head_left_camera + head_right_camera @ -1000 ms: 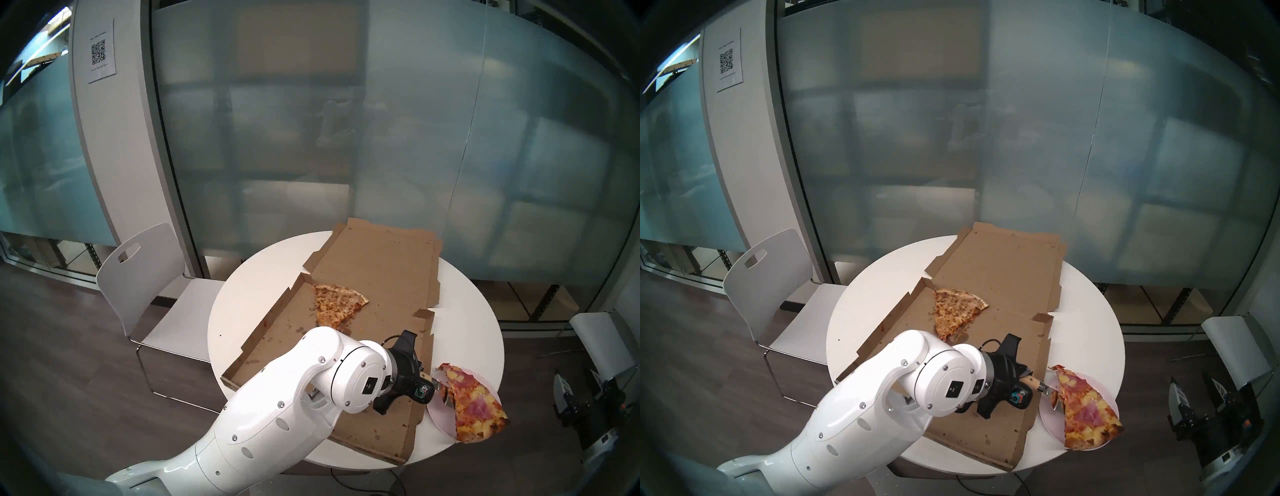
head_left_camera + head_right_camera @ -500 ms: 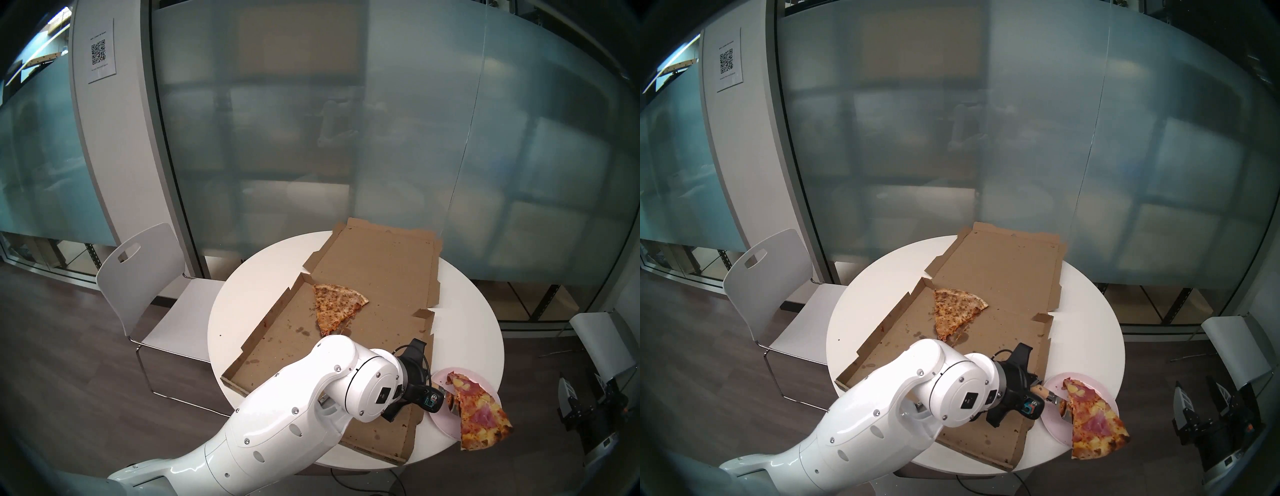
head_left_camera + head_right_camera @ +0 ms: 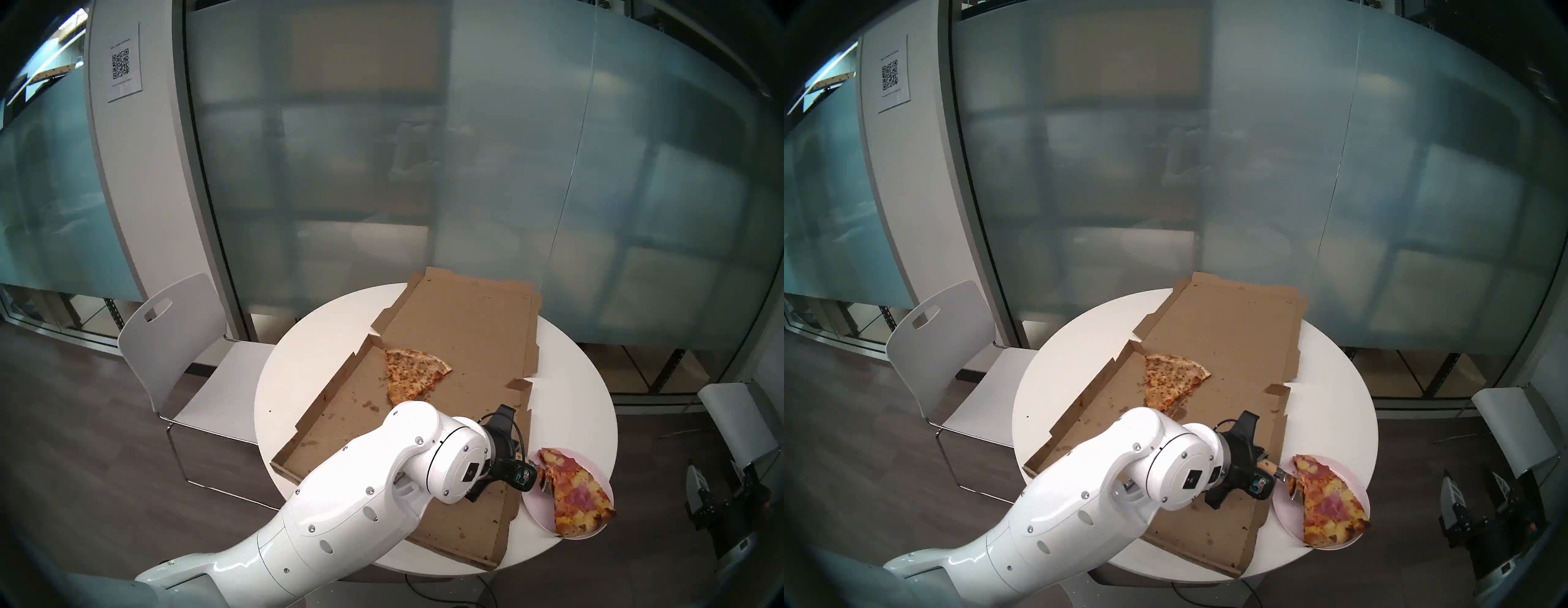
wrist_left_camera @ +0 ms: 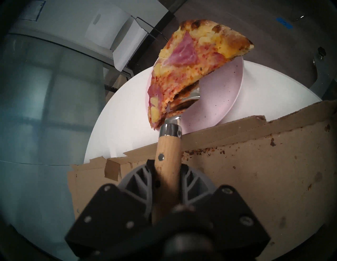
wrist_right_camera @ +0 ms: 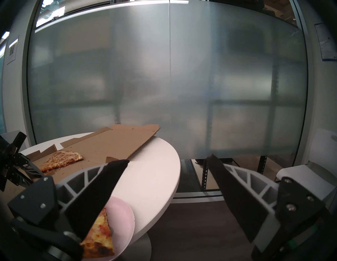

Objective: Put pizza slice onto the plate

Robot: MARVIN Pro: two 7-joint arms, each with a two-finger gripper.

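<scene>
The left gripper (image 4: 166,184) is clamped on the wooden handle of a pizza server (image 4: 168,145), whose blade lies under the tip end of the pizza slice (image 4: 189,60). The slice's long axis runs away from the gripper across the plate (image 4: 218,94), at the table's (image 4: 116,131) near right edge, crust overhanging the far rim. The right gripper (image 5: 168,162) stands open, farther off.

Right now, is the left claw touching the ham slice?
Apart. The left wrist view shows the claw shut on a server's wooden handle; only its blade reaches under the slice.
</scene>
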